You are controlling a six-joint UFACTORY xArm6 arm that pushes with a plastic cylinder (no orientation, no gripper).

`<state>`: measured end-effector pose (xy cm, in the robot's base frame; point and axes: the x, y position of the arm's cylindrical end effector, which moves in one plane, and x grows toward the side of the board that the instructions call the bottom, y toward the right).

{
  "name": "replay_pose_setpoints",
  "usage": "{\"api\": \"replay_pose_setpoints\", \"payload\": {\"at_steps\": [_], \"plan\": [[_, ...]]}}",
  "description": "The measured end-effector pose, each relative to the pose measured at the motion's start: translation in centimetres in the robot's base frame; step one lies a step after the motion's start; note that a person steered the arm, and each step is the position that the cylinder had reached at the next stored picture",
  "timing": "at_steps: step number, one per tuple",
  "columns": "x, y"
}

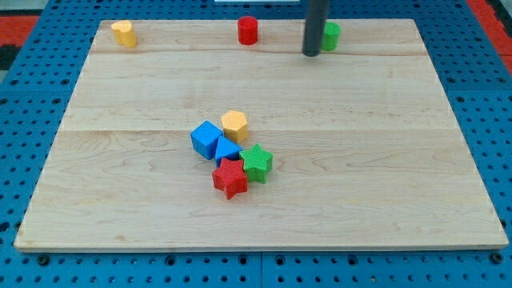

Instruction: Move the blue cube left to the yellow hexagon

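The blue cube (206,138) sits near the board's middle, just left of and slightly below the yellow hexagon (234,126), close to or touching it. A blue triangular block (227,150) lies against the cube's right side. My tip (310,54) is at the view's top, far up and right of the cluster, beside a green cylinder (330,35). It touches none of the middle blocks.
A green star (257,162) and a red star (230,178) sit below the blue blocks. A yellow heart-shaped block (123,33) is at the top left and a red cylinder (248,30) at the top middle. The wooden board (120,200) lies on a blue pegboard.
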<state>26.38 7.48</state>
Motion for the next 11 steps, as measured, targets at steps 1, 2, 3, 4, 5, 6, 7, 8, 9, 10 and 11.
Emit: {"api": "replay_pose_setpoints", "payload": {"at_steps": [1, 2, 3, 4, 5, 6, 7, 8, 9, 10, 11], "plan": [[-1.6, 1.3], [-2.2, 5.0], [-3.4, 5.7], [1.2, 4.2], [5.1, 4.2], [8.5, 4.1], [13.3, 0.6], [17.8, -1.3], [19.8, -7.9], [22.3, -13.7], [22.1, -19.2]]}}
